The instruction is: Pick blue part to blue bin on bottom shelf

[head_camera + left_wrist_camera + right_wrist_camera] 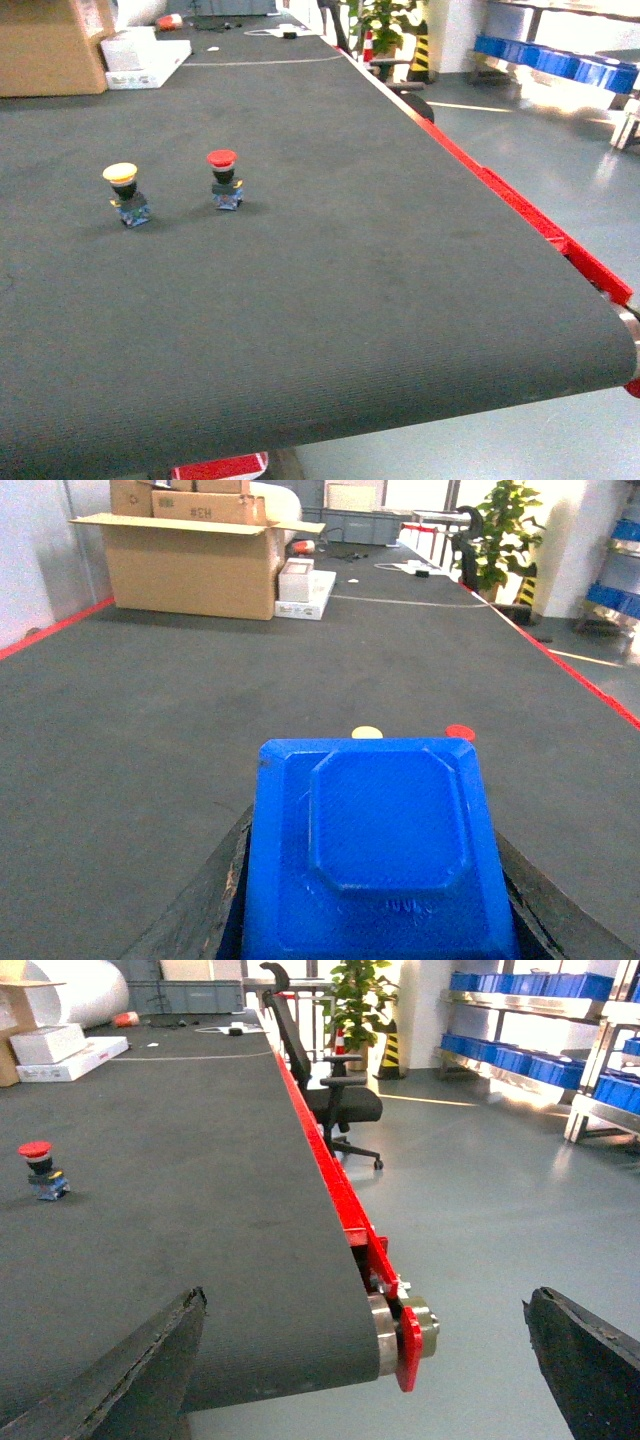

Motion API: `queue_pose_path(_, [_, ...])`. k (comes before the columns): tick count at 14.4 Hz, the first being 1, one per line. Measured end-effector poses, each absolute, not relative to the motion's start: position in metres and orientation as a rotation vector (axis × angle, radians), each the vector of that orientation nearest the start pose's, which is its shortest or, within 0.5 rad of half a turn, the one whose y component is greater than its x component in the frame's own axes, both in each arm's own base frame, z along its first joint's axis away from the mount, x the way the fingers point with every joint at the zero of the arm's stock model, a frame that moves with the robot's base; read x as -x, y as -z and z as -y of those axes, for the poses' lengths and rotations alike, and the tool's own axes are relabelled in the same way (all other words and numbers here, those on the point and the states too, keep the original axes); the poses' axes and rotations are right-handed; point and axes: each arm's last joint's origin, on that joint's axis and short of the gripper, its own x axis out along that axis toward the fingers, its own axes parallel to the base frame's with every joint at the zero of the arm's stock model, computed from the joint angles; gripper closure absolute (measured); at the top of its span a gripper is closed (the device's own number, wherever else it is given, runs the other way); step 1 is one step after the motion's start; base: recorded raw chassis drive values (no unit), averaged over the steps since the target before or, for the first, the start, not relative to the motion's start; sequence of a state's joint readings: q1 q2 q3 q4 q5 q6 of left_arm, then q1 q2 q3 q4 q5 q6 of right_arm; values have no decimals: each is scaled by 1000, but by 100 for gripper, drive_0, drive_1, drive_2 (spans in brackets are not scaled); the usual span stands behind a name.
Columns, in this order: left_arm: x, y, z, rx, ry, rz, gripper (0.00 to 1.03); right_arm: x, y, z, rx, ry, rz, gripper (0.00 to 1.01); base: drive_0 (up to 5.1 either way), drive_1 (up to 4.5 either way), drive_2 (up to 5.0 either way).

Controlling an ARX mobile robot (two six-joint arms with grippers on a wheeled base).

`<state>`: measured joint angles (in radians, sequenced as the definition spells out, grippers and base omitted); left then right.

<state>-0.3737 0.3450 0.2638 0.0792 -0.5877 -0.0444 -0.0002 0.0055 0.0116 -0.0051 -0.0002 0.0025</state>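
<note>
Dark conveyor belting [350,300] fills most of the scene, edged on the right by a red frame [345,1200], with grey floor beyond. Far left on the belt stands an open cardboard box [190,565]. On the near left stand a yellow-capped button [125,193] and, just right of it, a red-capped button [224,178]. The left gripper [375,900] is clamped on the blue part [385,840], held above the belt. The right gripper [375,1360] is spread wide, holding nothing.
</note>
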Motion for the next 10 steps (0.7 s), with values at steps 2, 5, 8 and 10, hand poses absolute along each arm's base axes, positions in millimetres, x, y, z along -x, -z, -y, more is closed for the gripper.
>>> queue_pose_path(2, [-111, -233, 26, 43, -214, 3, 60, -97, -167, 0, -2, 0, 1, 3, -154, -154, -154])
queue_pose_path(5, [-111, -232, 26, 43, -214, 3, 60, -97, -167, 0, -2, 0, 1, 3, -149, -149, -149])
queue_pose_path(8, [-111, -233, 26, 43, -214, 3, 60, -97, -167, 0, -2, 0, 1, 3, -161, -161, -161])
queue_pose_path(10, [-111, -232, 26, 43, -214, 3, 60, -97, -167, 0, -2, 0, 1, 3, -158, -158, -158])
